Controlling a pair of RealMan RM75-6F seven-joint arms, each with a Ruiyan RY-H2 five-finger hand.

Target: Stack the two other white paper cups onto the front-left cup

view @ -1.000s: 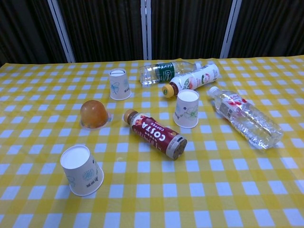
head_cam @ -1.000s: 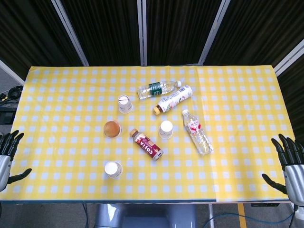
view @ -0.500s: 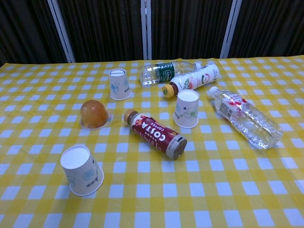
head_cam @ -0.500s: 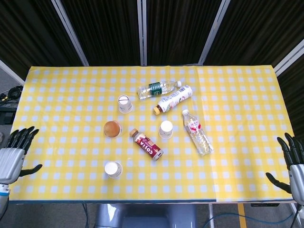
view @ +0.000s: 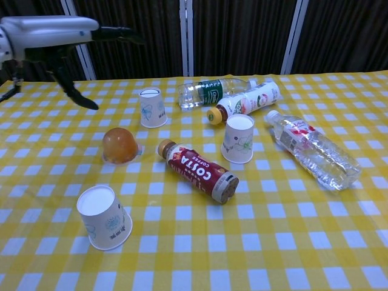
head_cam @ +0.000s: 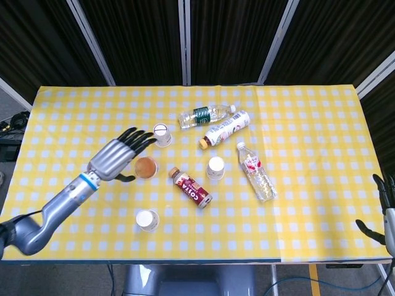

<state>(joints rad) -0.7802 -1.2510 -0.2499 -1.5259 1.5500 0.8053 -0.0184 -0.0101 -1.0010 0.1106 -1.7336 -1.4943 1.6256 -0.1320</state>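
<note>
Three white paper cups stand upside down on the yellow checked cloth. The front-left cup [head_cam: 147,220] [view: 105,217] is nearest me. The back cup [head_cam: 162,135] [view: 152,107] stands a little left of centre, and the middle cup [head_cam: 215,168] [view: 238,139] is right of the coffee bottle. My left hand [head_cam: 119,156] [view: 57,36] hovers open above the cloth, fingers spread toward the back cup, holding nothing. My right hand [head_cam: 386,213] shows only at the right edge of the head view, open, off the table.
An orange dome-shaped object [head_cam: 146,166] [view: 119,145] lies just under the left hand. A brown coffee bottle [head_cam: 192,188] [view: 197,170], a clear water bottle [head_cam: 255,172] [view: 311,150], a green-label bottle [head_cam: 204,115] and a white bottle [head_cam: 225,127] lie on their sides.
My left arm has swung from the table's left edge in over the cloth, toward the back cup. The right hand has slipped further out of the frame. The cups have not moved.
</note>
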